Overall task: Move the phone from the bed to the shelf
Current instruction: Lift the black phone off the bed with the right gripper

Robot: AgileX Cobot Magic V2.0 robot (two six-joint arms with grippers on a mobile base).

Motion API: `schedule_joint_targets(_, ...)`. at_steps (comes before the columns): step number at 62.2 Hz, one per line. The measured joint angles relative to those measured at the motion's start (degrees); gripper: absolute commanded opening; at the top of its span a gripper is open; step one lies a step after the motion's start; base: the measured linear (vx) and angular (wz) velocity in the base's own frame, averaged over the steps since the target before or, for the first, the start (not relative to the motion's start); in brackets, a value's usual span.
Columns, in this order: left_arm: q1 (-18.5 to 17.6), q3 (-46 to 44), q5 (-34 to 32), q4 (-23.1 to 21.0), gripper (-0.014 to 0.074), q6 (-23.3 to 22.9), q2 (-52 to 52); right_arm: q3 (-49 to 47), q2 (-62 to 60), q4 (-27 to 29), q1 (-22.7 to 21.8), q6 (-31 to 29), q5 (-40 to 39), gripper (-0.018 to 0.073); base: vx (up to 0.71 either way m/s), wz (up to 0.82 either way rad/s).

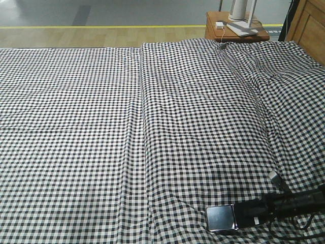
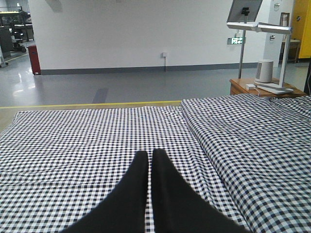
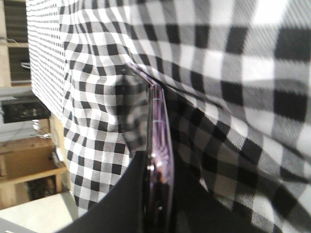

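The phone [image 1: 221, 218], a glossy black slab, is at the near right corner of the bed [image 1: 101, 127] in its black-and-white check sheet. My right gripper [image 1: 239, 216] reaches in from the right and is shut on the phone's right end. In the right wrist view the phone [image 3: 160, 141] shows edge-on, with a pinkish rim, between the two black fingers [image 3: 131, 194]. I cannot tell whether it still touches the sheet. My left gripper [image 2: 149, 153] hovers over the bed [image 2: 87, 136], shut on nothing. The shelf [image 3: 29, 165], pale wood, shows blurred at the left edge.
An orange-brown bedside table [image 1: 236, 31] with a white lamp [image 2: 265, 73] stands past the bed's far right corner. A wooden cabinet [image 1: 310, 25] stands to its right. A fold [image 1: 143, 127] runs down the sheet's middle. A red bin [image 2: 34, 59] stands by the far wall.
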Motion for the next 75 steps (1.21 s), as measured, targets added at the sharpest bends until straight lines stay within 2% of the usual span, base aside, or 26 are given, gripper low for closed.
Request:
schedule_joint_targets(18, 0.0, 0.0, 0.0, 0.0, 0.0001, 0.0, 0.0, 6.4, -9.1, -0.3, 0.1, -1.0, 0.0, -0.0004, 0.00, 0.00)
schedule_joint_targets(40, 0.0, 0.0, 0.0, 0.0, 0.0001, 0.0, 0.0, 14.0, -26.8, -0.3, 0.8, -0.9, 0.0, -0.0003, 0.00, 0.00)
schedule_joint_targets(75, 0.0, 0.0, 0.0, 0.0, 0.0001, 0.0, 0.0, 17.3, -57.0, -1.7, 12.8, 4.1, 2.0, -0.0003, 0.00, 0.00)
